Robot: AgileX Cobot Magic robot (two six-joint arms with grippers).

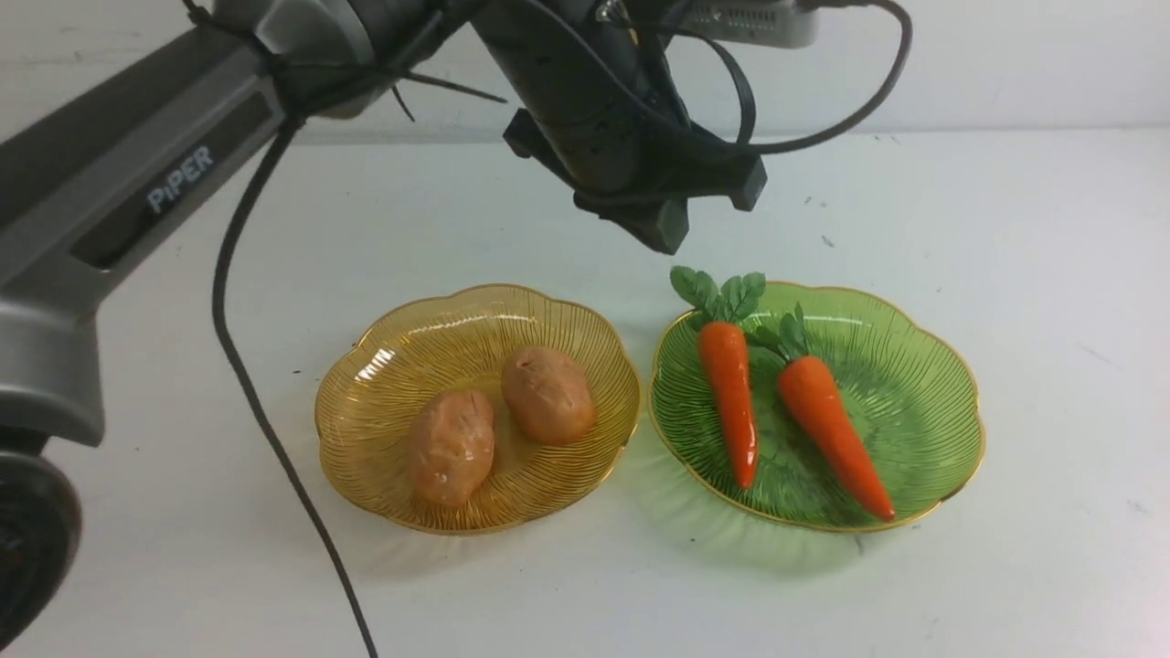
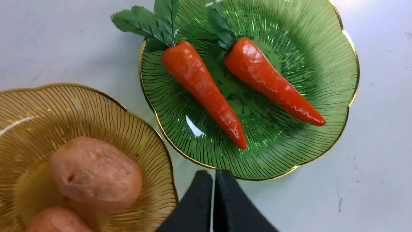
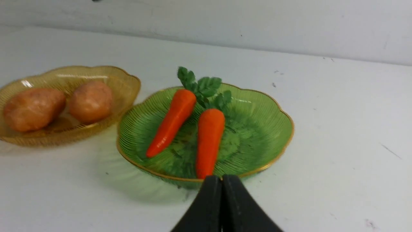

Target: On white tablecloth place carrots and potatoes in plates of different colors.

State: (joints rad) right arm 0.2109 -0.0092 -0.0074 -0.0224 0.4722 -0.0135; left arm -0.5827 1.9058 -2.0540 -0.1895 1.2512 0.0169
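Note:
On the white tablecloth (image 1: 1051, 274) stand two plates side by side. The amber-yellow plate (image 1: 366, 356) holds two potatoes (image 1: 451, 446) (image 1: 548, 393). In the green plate (image 1: 914, 393) lie two carrots (image 1: 728, 393) (image 1: 834, 434), leaves pointing away from me. My left gripper (image 1: 663, 228) hangs shut and empty above the far edge between the plates. In the left wrist view its tips (image 2: 214, 175) sit over the cloth beside the green plate (image 2: 309, 48). My right gripper (image 3: 222, 178) is shut and empty, low in front of the green plate (image 3: 257, 129); it does not show in the front view.
The left arm (image 1: 137, 183) reaches across the upper left of the front view. Its black cable (image 1: 265, 411) hangs down to the left of the amber plate. A pale wall (image 3: 289, 25) bounds the table at the back.

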